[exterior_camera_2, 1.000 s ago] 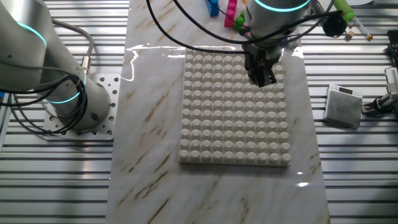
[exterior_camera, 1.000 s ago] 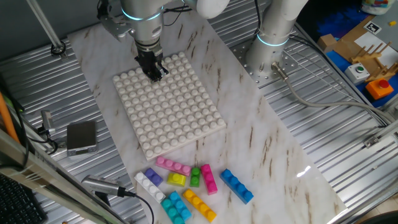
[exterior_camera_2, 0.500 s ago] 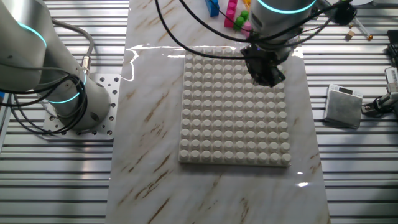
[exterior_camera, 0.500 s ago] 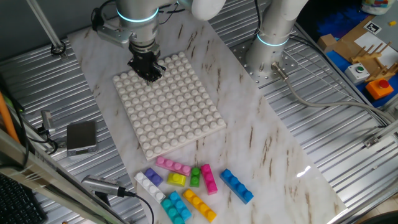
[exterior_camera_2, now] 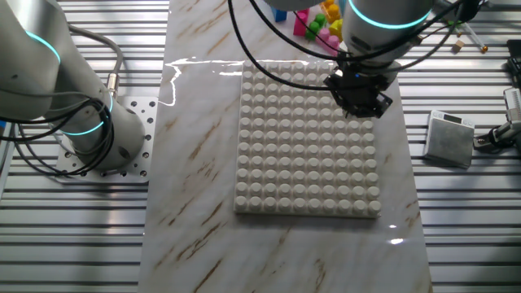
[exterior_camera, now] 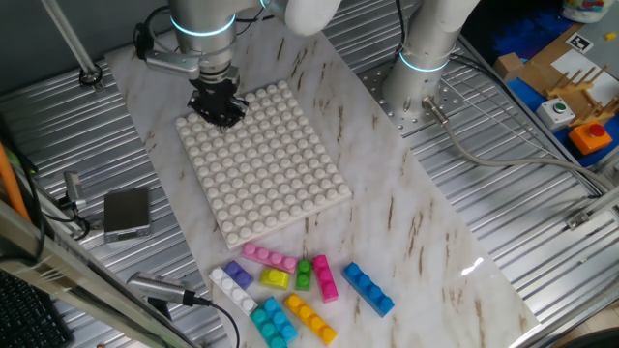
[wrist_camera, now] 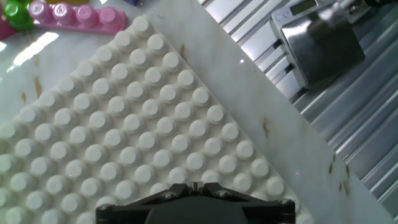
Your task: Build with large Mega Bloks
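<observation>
My gripper (exterior_camera: pixel 216 111) hovers well above the left part of the white studded baseplate (exterior_camera: pixel 261 164); it also shows in the other fixed view (exterior_camera_2: pixel 358 96). In the hand view the jaws (wrist_camera: pixel 195 185) are pressed together with nothing between them, above the plate (wrist_camera: pixel 124 137). The Mega Bloks lie loose on the marble near the plate's front edge: pink (exterior_camera: pixel 269 257), purple-and-white (exterior_camera: pixel 230 280), short yellow (exterior_camera: pixel 275 279), green (exterior_camera: pixel 304 274), magenta (exterior_camera: pixel 326 278), blue (exterior_camera: pixel 368 288), cyan (exterior_camera: pixel 274 322) and orange (exterior_camera: pixel 310 318). The hand view catches the pink one (wrist_camera: pixel 74 14).
A grey metal box (exterior_camera: pixel 127 212) sits on the ribbed table left of the marble board; it also shows in the hand view (wrist_camera: pixel 320 40). A second arm's base (exterior_camera: pixel 424 72) stands at the board's right side. Cables hang behind my arm.
My gripper has moved toward the plate's left side and has turned about its axis. The bricks have not moved.
</observation>
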Robot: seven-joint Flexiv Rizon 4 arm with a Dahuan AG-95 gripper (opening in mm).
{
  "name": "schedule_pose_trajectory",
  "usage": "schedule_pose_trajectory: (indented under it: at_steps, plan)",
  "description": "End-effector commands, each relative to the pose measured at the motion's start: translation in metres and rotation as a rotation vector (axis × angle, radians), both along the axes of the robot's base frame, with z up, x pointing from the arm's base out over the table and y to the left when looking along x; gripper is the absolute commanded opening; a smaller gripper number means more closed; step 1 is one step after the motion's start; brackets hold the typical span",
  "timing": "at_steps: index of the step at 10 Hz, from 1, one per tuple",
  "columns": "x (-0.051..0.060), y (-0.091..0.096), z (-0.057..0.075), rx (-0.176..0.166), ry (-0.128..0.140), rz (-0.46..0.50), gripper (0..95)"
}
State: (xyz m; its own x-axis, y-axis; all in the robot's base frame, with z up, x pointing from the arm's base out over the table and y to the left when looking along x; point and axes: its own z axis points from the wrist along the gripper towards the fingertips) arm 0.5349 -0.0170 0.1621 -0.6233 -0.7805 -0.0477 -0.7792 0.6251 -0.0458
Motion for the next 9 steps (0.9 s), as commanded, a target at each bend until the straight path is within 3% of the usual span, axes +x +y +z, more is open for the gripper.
schedule_pose_trajectory:
  at_steps: [1, 3, 5, 7, 8, 9]
  plan:
    - [-0.0007, 0.0005, -0.0001, -0.003, 0.011, 0.001, 0.0]
    - [-0.0051, 0.0043, -0.0033, 0.009, 0.018, -0.046, 0.0]
    - [-0.0051, 0.0043, -0.0033, -0.006, 0.03, -0.11, 0.0]
    - [-0.0051, 0.0043, -0.0033, -0.013, 0.034, -0.075, 0.0]
    - [-0.0051, 0.0043, -0.0033, 0.01, 0.035, -0.013, 0.0]
    - [-0.0051, 0.0043, -0.0033, 0.01, 0.035, 0.005, 0.0]
